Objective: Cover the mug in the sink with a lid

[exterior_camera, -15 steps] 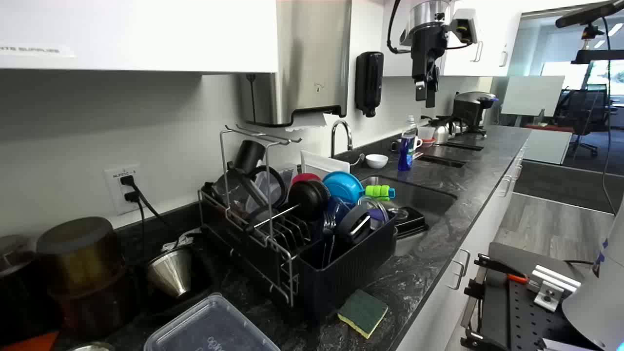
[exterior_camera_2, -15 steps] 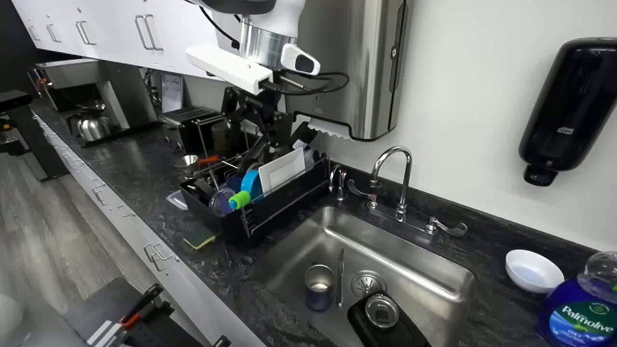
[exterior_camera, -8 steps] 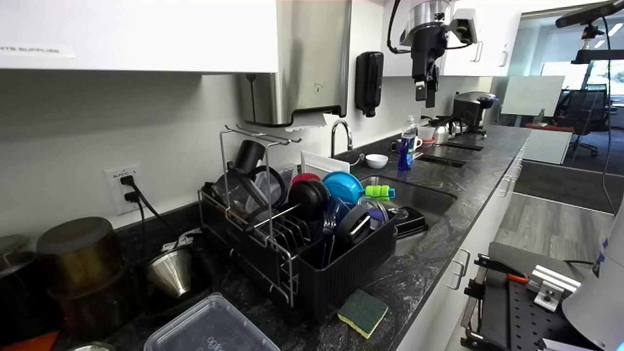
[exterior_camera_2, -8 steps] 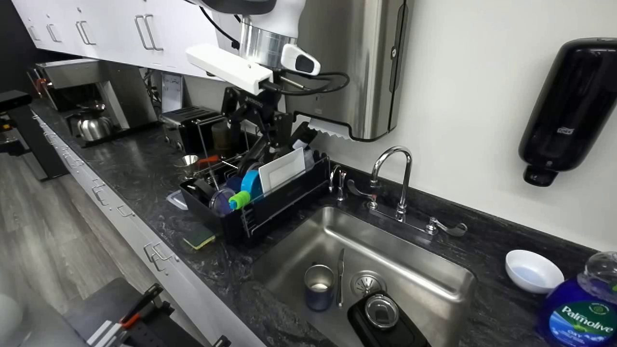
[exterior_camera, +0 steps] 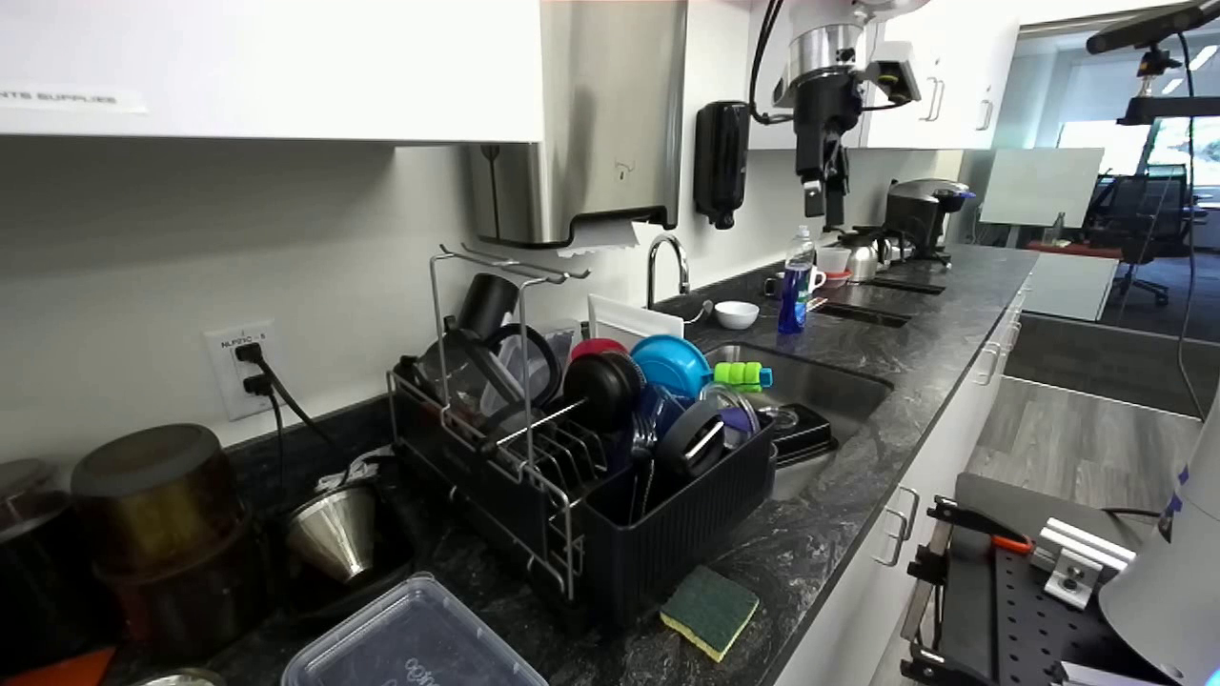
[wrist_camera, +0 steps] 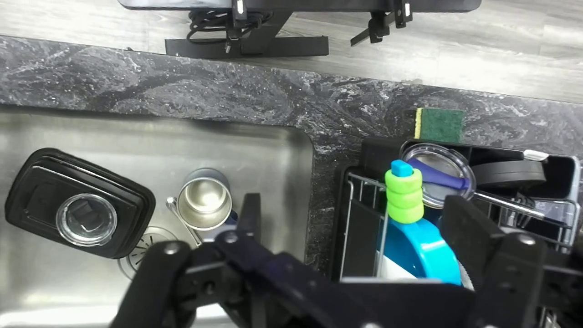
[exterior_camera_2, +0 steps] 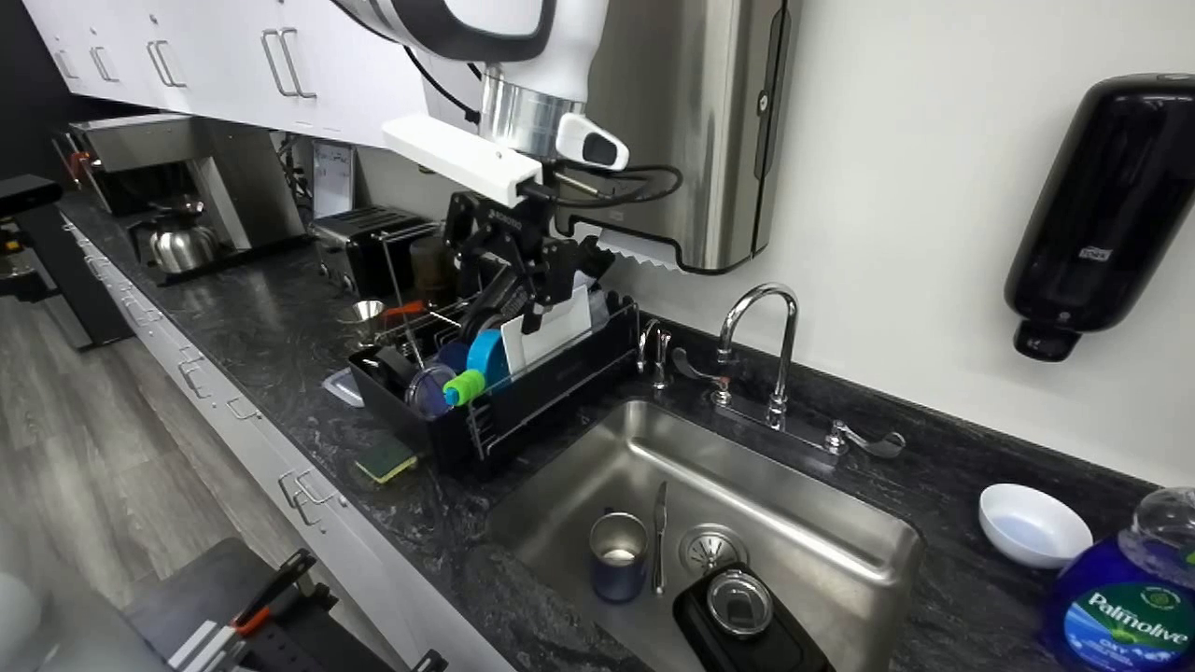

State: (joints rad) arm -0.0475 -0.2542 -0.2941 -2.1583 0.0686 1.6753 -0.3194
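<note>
The mug (exterior_camera_2: 618, 569) is dark blue with a metal inside. It stands upright and uncovered in the steel sink (exterior_camera_2: 775, 499); the wrist view shows its open top (wrist_camera: 205, 200). A clear round lid (exterior_camera_2: 738, 604) lies on a black container (exterior_camera_2: 724, 644) in the sink, apart from the mug. This lid also shows in the wrist view (wrist_camera: 86, 219). My gripper (exterior_camera_2: 509, 313) is high above the dish rack. In the wrist view my gripper (wrist_camera: 354, 207) is open and empty, its fingers (wrist_camera: 249, 214) wide apart. The mug is hidden in an exterior view behind the rack.
The black dish rack (exterior_camera_2: 560, 387) beside the sink holds a blue pan (wrist_camera: 423, 250) with a green-ringed handle, another clear lid (wrist_camera: 439, 157) and a white plate (exterior_camera_2: 551, 327). A faucet (exterior_camera_2: 789, 327) rises behind the sink. A knife (exterior_camera_2: 661, 537) lies by the mug.
My gripper stays still between the earlier frames, then comes down a little and shifts slightly toward the sink. The mug and the lid have not moved.
</note>
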